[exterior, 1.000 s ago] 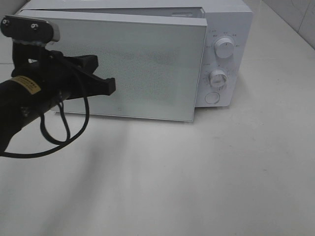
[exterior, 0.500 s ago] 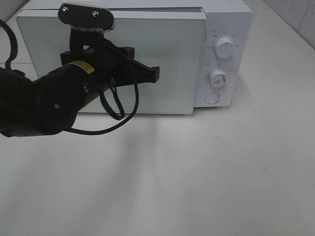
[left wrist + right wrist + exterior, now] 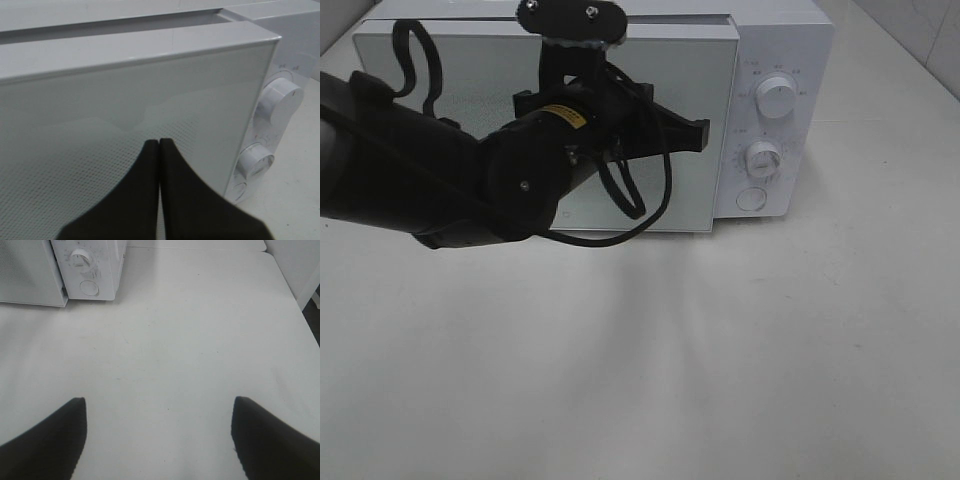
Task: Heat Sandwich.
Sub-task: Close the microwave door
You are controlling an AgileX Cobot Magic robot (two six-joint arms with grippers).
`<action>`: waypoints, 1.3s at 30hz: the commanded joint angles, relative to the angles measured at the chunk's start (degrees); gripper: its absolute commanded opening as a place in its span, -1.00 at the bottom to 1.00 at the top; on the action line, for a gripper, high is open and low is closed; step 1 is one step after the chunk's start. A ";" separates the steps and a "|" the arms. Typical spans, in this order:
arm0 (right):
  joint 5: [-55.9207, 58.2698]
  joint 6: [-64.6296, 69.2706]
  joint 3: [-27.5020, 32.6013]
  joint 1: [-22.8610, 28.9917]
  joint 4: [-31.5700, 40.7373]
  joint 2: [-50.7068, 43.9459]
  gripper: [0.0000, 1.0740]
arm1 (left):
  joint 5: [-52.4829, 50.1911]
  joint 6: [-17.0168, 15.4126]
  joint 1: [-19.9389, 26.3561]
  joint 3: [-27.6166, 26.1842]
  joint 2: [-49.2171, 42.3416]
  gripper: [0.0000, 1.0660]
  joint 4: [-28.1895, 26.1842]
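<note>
Standing shut, the microwave [image 3: 790, 45] conceals its interior.

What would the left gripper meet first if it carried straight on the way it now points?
Probably the microwave door, near its knob-side edge; the shut left gripper aims at its glass, gap unclear.

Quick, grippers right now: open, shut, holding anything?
Left gripper: closed, empty, in front of the microwave door.
Right gripper: open, empty, above the table.
</note>
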 commanded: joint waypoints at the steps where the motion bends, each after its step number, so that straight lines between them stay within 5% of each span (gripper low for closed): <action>1: -0.69 0.23 0.17 -0.46 0.29 -1.55 0.42 | 2.12 1.20 -0.74 -2.86 1.26 -1.00 -1.49; 10: -0.69 0.23 0.17 -0.46 0.29 -1.55 0.42 | 2.12 3.84 -1.72 -6.02 3.50 -1.00 -3.21; 19: -0.69 0.23 0.17 -0.46 0.29 -1.55 0.42 | 3.90 13.41 -1.72 -11.40 5.67 -1.00 -11.80; 39: -0.69 0.23 0.17 -0.46 0.29 -1.55 0.42 | 4.81 14.90 -0.52 -15.30 8.25 -1.00 -12.95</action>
